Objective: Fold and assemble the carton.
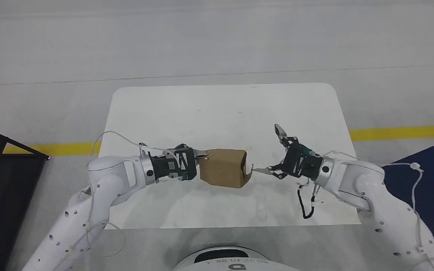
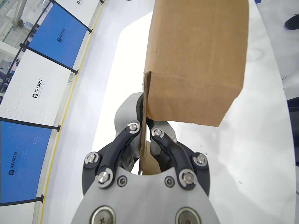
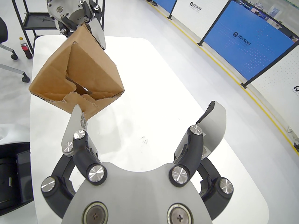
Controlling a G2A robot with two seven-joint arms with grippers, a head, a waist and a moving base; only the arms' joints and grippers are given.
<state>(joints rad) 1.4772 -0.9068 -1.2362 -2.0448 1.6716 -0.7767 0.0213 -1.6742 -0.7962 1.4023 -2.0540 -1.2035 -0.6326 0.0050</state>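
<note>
Okay, brown carton (image 1: 224, 167) (image 2: 196, 54) (image 3: 77, 75) is held up in the air, tilted, with the white table (image 1: 224, 108) (image 2: 257, 141) (image 3: 151, 71) under it. It sits over the table's middle-front part. Left gripper (image 1: 200, 162) (image 2: 144, 117) (image 3: 93, 31) is at the carton's left end, jaws clamped narrow on a thin cardboard flap that sticks out from that end. Right gripper (image 1: 266, 150) (image 3: 144, 107) is at the carton's right end, spread wide and holding nothing. One of its fingertips (image 3: 77, 115) is right at the lower flap edge of the carton, touching or just beside it, and the other is well apart from the carton. The carton's right end shows flaps folded inward, with a small gap at their middle.
</note>
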